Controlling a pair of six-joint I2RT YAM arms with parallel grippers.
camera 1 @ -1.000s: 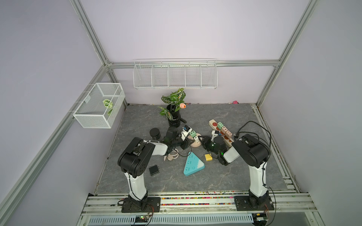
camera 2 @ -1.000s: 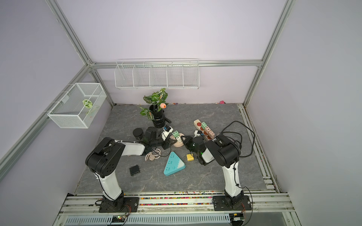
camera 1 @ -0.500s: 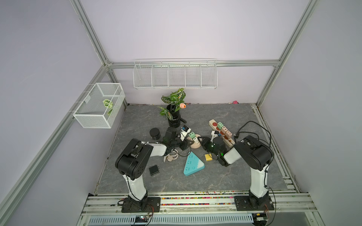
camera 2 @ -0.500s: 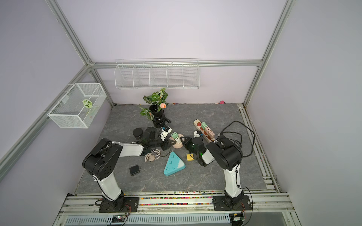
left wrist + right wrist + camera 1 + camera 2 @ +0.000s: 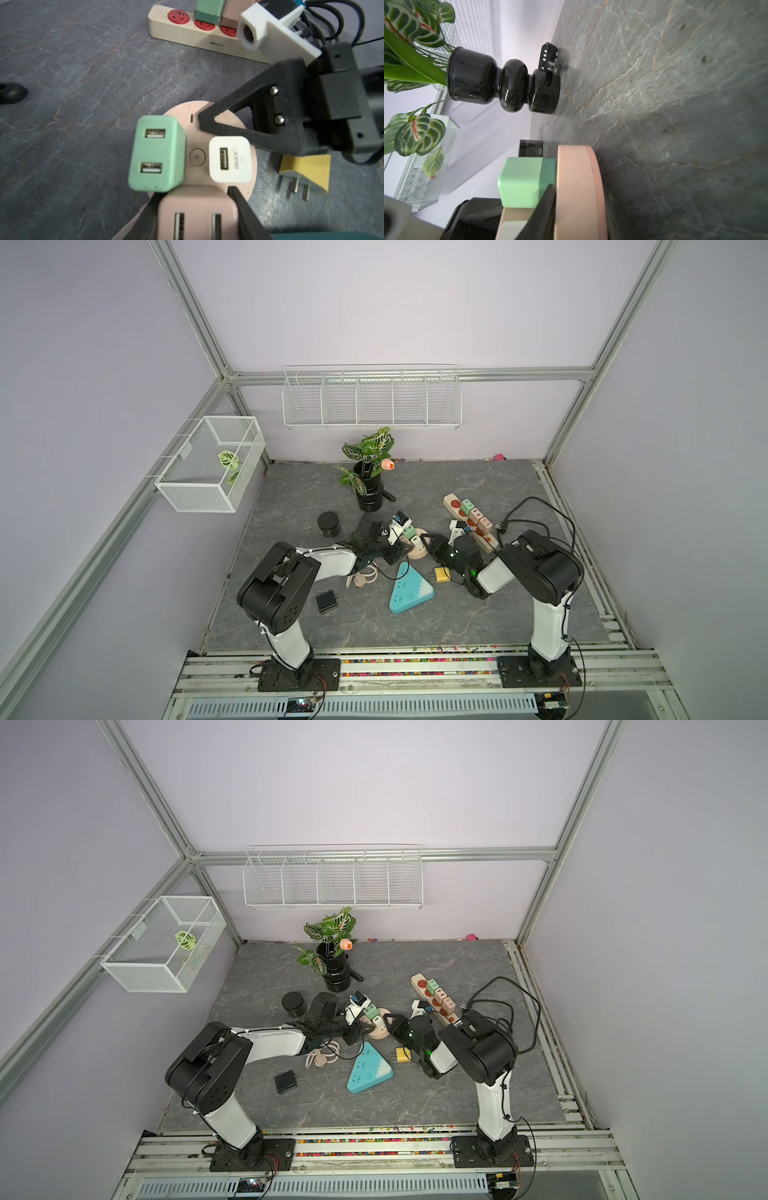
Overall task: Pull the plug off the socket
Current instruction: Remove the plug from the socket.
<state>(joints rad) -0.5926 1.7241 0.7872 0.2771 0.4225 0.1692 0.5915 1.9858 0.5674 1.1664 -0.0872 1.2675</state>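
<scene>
Left gripper point(image 5: 196, 197) clamps the pink charger point(image 5: 197, 216); right gripper point(image 5: 204, 120) pinches the rim of the round pink socket point(image 5: 197, 156).
The charger sits plugged in, mid-table; at 11 o'clock from it a black vase point(image 5: 370, 491) holds a plant point(image 5: 371, 446), and at 10 o'clock a wire basket point(image 5: 195, 489) holds a leaf point(image 5: 227, 459).

In the left wrist view the frame edge cuts off the pink plug point(image 5: 197, 216) and most of the left tool point(image 5: 194, 192). Its fingers point(image 5: 241, 209) show only as blurred black edges against the plug's sides. The plug covers its own pins, so whether they sit in the socket point(image 5: 197, 141) cannot be told. The right tool point(image 5: 205, 120) hides part of the yellow plug point(image 5: 307, 172), and a wrist camera point(image 5: 270, 35) covers one end of the strip point(image 5: 187, 35). In the right wrist view the green plug hides part of the jar point(image 5: 530, 148).
</scene>
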